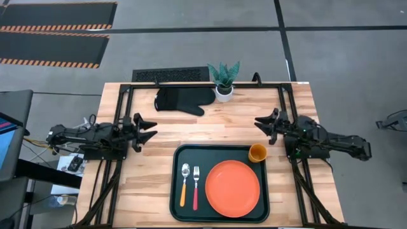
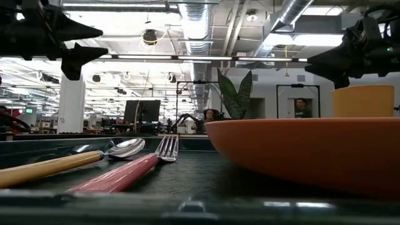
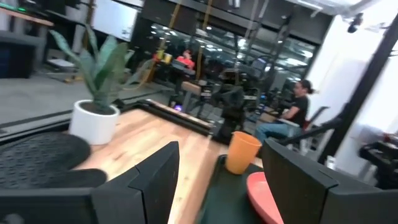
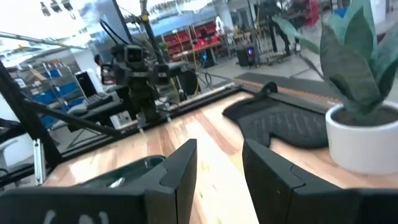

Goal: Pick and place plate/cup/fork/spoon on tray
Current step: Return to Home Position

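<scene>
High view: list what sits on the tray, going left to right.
spoon → fork → plate → cup, which stands in a corner of the tray.

A dark green-black rectangular plastic tray [image 1: 219, 151] sits on the pale striped-grain wooden desk [image 1: 146, 165], carrying a round orange-red plastic plate [image 1: 233, 188], a yellow-orange-handled silver spoon [image 1: 184, 184] and a red-pink-handled silver fork [image 1: 196, 187]. Just beside the black right tool [image 1: 261, 122] stands a small orange plastic cup [image 1: 257, 152]. Beyond it are a black oven mitt [image 1: 181, 100] and a white pot of mottled green leaves [image 1: 224, 83].
</scene>
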`<state>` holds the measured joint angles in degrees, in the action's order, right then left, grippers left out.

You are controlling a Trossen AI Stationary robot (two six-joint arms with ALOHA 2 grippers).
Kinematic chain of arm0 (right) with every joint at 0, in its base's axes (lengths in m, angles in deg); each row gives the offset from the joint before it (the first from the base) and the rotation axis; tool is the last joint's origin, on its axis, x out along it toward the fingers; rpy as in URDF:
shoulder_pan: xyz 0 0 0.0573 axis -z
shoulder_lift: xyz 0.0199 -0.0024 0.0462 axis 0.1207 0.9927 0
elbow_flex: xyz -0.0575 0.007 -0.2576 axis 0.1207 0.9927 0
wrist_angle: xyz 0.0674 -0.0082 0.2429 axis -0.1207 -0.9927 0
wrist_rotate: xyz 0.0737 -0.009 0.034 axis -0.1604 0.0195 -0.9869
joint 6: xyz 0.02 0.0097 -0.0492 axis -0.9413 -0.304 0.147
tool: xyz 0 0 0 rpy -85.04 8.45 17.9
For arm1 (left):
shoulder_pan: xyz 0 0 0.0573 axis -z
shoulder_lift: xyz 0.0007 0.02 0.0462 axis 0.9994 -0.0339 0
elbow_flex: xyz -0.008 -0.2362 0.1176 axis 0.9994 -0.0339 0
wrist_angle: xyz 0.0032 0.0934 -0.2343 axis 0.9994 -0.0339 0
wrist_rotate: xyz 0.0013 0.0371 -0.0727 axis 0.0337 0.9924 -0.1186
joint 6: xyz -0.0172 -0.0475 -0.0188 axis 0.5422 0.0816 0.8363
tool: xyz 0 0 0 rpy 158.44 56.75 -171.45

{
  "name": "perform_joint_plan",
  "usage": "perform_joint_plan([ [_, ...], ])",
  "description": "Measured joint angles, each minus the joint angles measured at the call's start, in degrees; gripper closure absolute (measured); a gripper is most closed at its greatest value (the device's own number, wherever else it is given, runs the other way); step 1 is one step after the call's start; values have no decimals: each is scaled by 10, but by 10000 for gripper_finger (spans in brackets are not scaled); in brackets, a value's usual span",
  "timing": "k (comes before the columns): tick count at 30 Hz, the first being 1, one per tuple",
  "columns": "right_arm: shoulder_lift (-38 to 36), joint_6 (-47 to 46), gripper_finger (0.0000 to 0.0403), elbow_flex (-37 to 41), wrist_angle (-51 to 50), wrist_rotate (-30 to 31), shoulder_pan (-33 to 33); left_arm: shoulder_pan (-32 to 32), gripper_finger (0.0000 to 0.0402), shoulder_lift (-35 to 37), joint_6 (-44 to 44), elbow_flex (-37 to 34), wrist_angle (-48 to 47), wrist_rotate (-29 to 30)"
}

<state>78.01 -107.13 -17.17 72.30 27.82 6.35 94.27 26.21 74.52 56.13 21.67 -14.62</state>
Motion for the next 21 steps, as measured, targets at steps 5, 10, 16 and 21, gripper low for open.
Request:
perform_joint_plan([
  [5, 8, 5, 250, 0, -3, -3, 0, 0, 186, 0, -7, 0, -7, 43],
  [10, 10, 6, 252, 0, -3, -3, 0, 0, 186, 0, 29, -1, -21, 52],
  [16, 10, 6, 248, 1, -4, -3, 0, 0, 186, 0, 22, -1, -20, 50],
  [21, 10, 6, 250, 1, -4, -3, 0, 0, 186, 0, 20, -1, -20, 49],
])
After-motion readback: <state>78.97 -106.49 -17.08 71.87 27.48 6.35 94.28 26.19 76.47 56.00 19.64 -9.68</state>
